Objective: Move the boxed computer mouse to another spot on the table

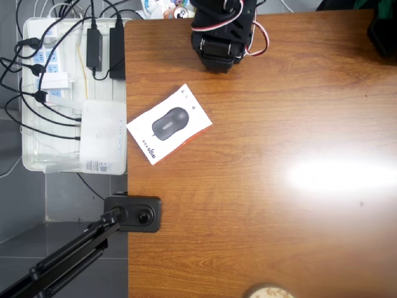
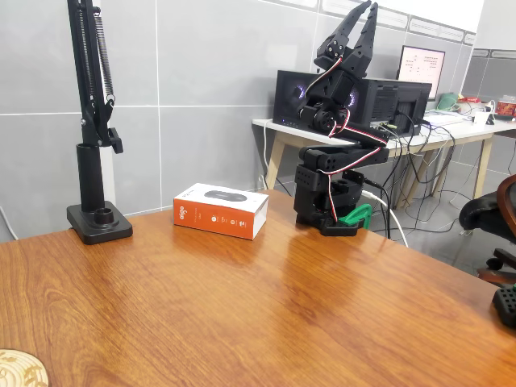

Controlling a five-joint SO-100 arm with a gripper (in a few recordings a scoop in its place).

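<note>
Gripper: my gripper (image 2: 360, 18) points up in the air above my base, folded back, fingers parted a little and grasping nothing.
Box position: the mouse box (image 1: 169, 124) lies flat on the brown surface (image 1: 279, 205) near its left edge in the overhead view, turned at a slant, well apart from my gripper and close to my base (image 2: 326, 197).
Neighbours: just left of the box in the overhead view sits a white tray (image 1: 31, 162) of power strips and cables with a plain white box (image 1: 103, 135) in it; a black stand base (image 1: 133, 213) sits nearby on the surface edge.
Step in hand: I judge I have yet to reach for the box.
How to do it well: I should unfold down over the box, turn my wrist to match its slant, and close across its narrow width, since its long side looks too wide for my fingers. The open wood to the right offers plenty of places to set it down.
Box look: a flat white carton with a dark grey mouse printed on top, an orange-red side face, and a small logo.
</note>
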